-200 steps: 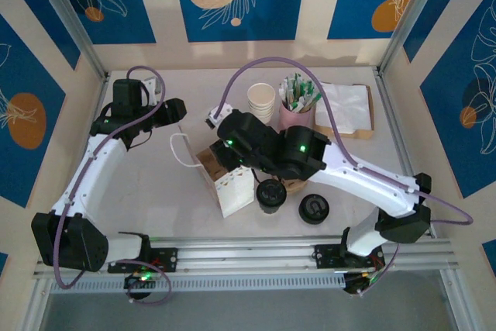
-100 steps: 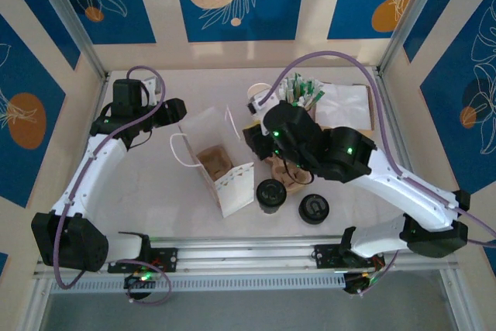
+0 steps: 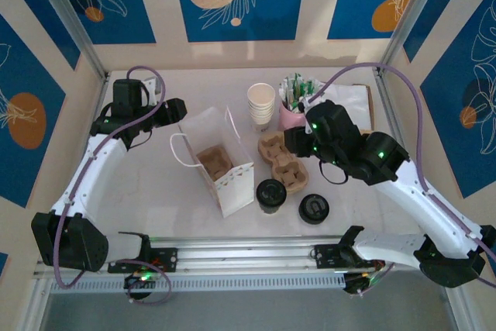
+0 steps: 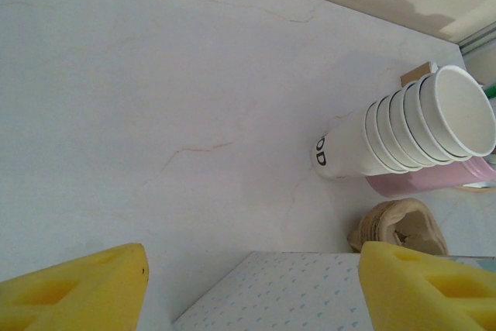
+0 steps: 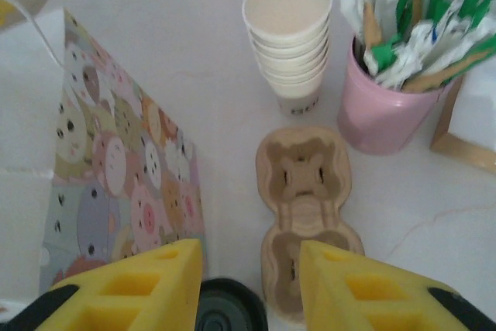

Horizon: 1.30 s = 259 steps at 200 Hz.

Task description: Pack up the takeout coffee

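The takeout coffee [image 3: 271, 194], a cream cup with a black lid, stands on the table to the right of the white paper bag [image 3: 225, 162]. Its lid [image 5: 229, 309] shows at the bottom of the right wrist view. My right gripper [image 3: 294, 143] hovers open above the table's cardboard carrier [image 3: 283, 160], nothing between its yellow fingers [image 5: 139, 288]. The carrier [image 5: 306, 215] lies just ahead of it, the bag [image 5: 116, 168] to its left. My left gripper [image 3: 177, 115] is at the bag's far left rim, open, with nothing between its wide-apart fingers [image 4: 77, 292].
A second cardboard carrier [image 3: 214, 162] sits inside the bag. A loose black lid [image 3: 314, 208] lies right of the coffee. Behind are a stack of lidless cups [image 3: 261, 104], a pink cup of stirrers [image 3: 296, 114] and napkins on a wooden tray [image 3: 349, 108].
My right arm has pulled back to the right from over the bag, uncovering the carrier inside it, and its jaws have widened. The left arm has stayed put.
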Tool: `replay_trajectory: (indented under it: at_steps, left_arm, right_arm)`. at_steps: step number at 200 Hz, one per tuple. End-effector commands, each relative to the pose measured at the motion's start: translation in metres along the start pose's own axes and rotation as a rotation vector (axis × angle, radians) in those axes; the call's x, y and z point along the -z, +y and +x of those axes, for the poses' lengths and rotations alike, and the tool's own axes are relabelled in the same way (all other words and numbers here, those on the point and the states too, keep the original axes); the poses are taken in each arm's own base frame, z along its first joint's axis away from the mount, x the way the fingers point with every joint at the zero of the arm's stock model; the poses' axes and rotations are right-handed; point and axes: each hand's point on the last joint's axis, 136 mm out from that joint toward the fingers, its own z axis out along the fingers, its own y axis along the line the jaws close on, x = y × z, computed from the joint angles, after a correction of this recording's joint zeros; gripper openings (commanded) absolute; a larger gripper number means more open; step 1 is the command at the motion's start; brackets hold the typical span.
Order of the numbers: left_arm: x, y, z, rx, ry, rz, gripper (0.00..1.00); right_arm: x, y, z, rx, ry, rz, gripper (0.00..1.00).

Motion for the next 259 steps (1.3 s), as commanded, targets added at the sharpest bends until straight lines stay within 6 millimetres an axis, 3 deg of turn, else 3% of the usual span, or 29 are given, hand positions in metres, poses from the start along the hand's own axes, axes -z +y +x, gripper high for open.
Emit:
replay_trajectory:
  at_steps: [1, 22, 51, 111, 178, 259]
  left_arm:
    - [-0.003, 0.002, 0.005, -0.002, 0.022, -0.010, 0.73]
    - [-0.004, 0.002, 0.006, -0.002, 0.026, -0.008, 0.73]
    - [-0.005, 0.001, 0.006, 0.003, 0.031, -0.002, 0.73]
    - [-0.006, 0.001, 0.007, 0.005, 0.037, 0.001, 0.73]
    - [-0.007, 0.003, 0.008, 0.010, 0.043, -0.005, 0.73]
    - [-0.010, 0.004, 0.010, 0.014, 0.054, -0.010, 0.73]
  right_arm:
    - [-0.005, 0.006, 0.041, -0.038, 0.164, -0.059, 0.44]
    - [-0.007, 0.007, 0.066, -0.064, 0.238, -0.082, 0.52]
    - [-0.010, 0.016, 0.097, -0.073, 0.320, -0.132, 0.72]
    - [-0.033, 0.028, 0.148, 0.034, 0.427, -0.037, 0.81]
    - [-0.066, 0.033, 0.174, 0.086, 0.462, 0.004, 0.89]
    - [-0.085, 0.031, 0.179, 0.130, 0.482, 0.065, 0.90]
